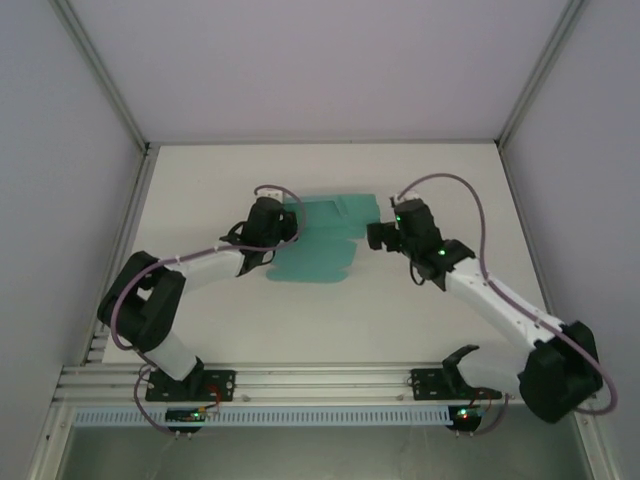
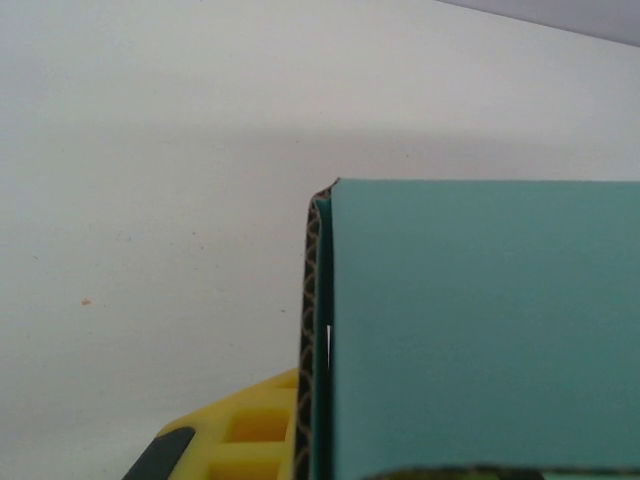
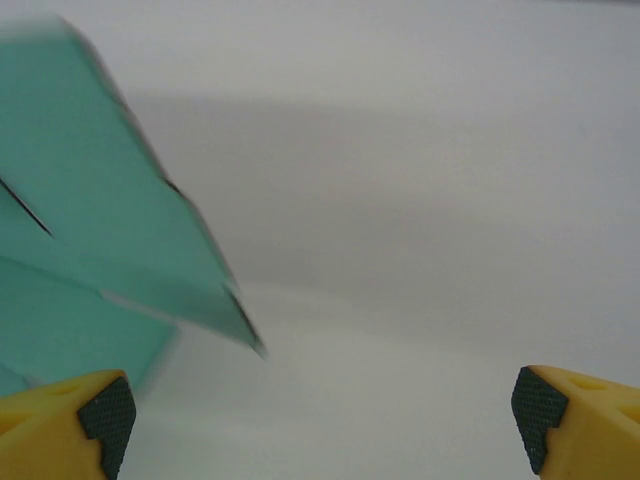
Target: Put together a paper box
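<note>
Yellow fingers (image 3: 65, 425) tipped with dark pads sit in the two bottom corners of the right wrist view. They belong to the right gripper (image 3: 320, 430), which is spread wide apart with nothing between its tips but bare white table (image 3: 430, 200). Up and to the left of them is a blurred corner of the paper box (image 3: 90, 220), teal card with slits cut in it. It touches neither finger and throws a soft shadow on the surface.

From the left wrist, one yellow finger (image 2: 250, 440) lies tight against the card's edge, where a dark patterned underside shows beside the teal face. The left gripper (image 1: 287, 225) is closed on the sheet's left edge.

Seen from above, the paper box is an unfolded sheet with flaps, lying mid-table between the two grippers. The right one hovers just beside its right edge, near the upper flap. Both arms bend inward from their bases on the near rail (image 1: 320, 380).
</note>
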Tool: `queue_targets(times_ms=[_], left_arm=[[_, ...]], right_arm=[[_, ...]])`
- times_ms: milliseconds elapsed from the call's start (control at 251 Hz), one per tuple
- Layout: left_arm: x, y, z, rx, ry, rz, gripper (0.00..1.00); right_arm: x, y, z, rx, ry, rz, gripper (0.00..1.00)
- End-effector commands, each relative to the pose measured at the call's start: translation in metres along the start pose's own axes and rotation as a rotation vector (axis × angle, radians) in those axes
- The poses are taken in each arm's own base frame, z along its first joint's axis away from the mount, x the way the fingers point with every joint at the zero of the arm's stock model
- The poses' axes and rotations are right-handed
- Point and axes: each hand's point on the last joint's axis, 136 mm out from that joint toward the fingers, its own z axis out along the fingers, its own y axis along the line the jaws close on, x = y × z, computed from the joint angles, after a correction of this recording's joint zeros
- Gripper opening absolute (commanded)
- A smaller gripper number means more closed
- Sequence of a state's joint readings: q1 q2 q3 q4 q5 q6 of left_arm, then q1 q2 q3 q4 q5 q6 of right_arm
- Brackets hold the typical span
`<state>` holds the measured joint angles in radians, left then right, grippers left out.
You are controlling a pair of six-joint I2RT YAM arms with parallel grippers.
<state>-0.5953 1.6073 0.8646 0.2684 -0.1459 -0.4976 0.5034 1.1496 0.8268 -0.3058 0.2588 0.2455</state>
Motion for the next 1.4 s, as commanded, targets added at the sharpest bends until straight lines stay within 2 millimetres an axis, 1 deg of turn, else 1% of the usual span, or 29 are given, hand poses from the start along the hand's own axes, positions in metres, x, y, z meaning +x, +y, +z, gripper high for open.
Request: queue_targets(times_ms=[0, 108, 188, 339, 439, 718, 818, 886, 1006, 1106, 1169, 1201, 1293, 1357, 1397], left_arm=[[-0.021, -0.016, -0.010, 0.056, -0.026, 0.018, 0.00], [-0.022, -0.021, -0.009, 0.085, -0.023, 0.008, 0.00], [-0.021, -0.023, -0.009, 0.096, -0.015, 0.006, 0.00], [-0.016, -0.024, -0.006, 0.106, 0.004, 0.019, 0.00], [-0.010, -0.028, -0.004, 0.132, 0.022, 0.038, 0.00], [0.004, -0.043, -0.001, 0.196, 0.060, 0.118, 0.00], [0.006, -0.048, 0.000, 0.210, 0.067, 0.114, 0.00], [0.007, -0.051, 0.001, 0.217, 0.075, 0.098, 0.00], [0.009, -0.052, 0.006, 0.203, 0.093, 0.075, 0.00], [0.010, -0.049, 0.009, 0.173, 0.098, 0.056, 0.00], [0.011, -0.046, 0.010, 0.145, 0.103, 0.042, 0.00], [0.011, -0.045, 0.010, 0.142, 0.104, 0.041, 0.00], [0.011, -0.043, 0.009, 0.133, 0.102, 0.035, 0.00], [0.011, -0.041, 0.008, 0.124, 0.100, 0.034, 0.00], [0.011, -0.039, 0.007, 0.113, 0.097, 0.034, 0.00]], right_arm=[[0.052, -0.013, -0.002, -0.009, 0.172, 0.032, 0.99], [0.046, -0.006, 0.007, -0.075, 0.142, 0.078, 0.99], [0.036, 0.003, 0.016, -0.114, 0.124, 0.088, 0.99], [0.015, 0.013, 0.031, -0.133, 0.098, 0.091, 0.99], [0.006, 0.022, 0.038, -0.172, 0.094, 0.081, 0.99], [-0.002, 0.035, 0.058, -0.189, 0.126, -0.005, 0.99], [-0.005, 0.041, 0.065, -0.195, 0.114, -0.015, 0.99], [-0.007, 0.050, 0.069, -0.207, 0.098, -0.027, 0.99], [-0.012, 0.058, 0.080, -0.139, 0.057, -0.062, 1.00], [-0.016, 0.053, 0.088, 0.019, 0.027, -0.048, 0.99], [-0.020, 0.044, 0.088, 0.153, -0.006, -0.028, 0.99], [-0.018, 0.043, 0.087, 0.188, -0.003, -0.025, 0.99], [-0.015, 0.044, 0.084, 0.236, 0.000, -0.044, 0.99], [-0.017, 0.037, 0.080, 0.270, -0.007, -0.035, 0.99], [-0.017, 0.036, 0.077, 0.264, -0.009, -0.039, 0.99]])
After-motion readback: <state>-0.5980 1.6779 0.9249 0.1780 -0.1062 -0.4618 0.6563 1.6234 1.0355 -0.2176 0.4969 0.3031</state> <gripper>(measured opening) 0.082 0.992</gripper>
